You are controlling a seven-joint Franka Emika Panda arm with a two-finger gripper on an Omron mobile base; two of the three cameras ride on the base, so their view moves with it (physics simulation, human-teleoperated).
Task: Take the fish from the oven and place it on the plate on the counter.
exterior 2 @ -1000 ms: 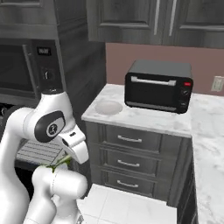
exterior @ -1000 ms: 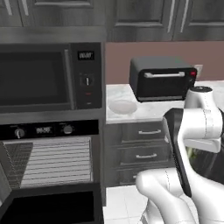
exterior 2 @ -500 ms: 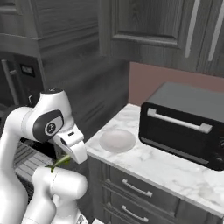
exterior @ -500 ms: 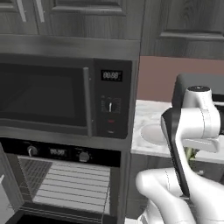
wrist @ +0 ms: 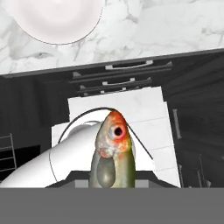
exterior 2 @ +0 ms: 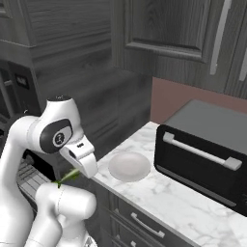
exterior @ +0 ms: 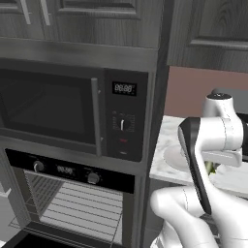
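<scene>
Carry step: the gripper clenches the fish, short of the surface edge; next, reach over the plate

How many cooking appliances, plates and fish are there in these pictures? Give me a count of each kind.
Cooking appliances: 3, the oven, the microwave above it, and the black toaster oven on the counter.
Plates: 1, the plate.
Fish: 1, the fish, held in the gripper.
Total: 5
</scene>
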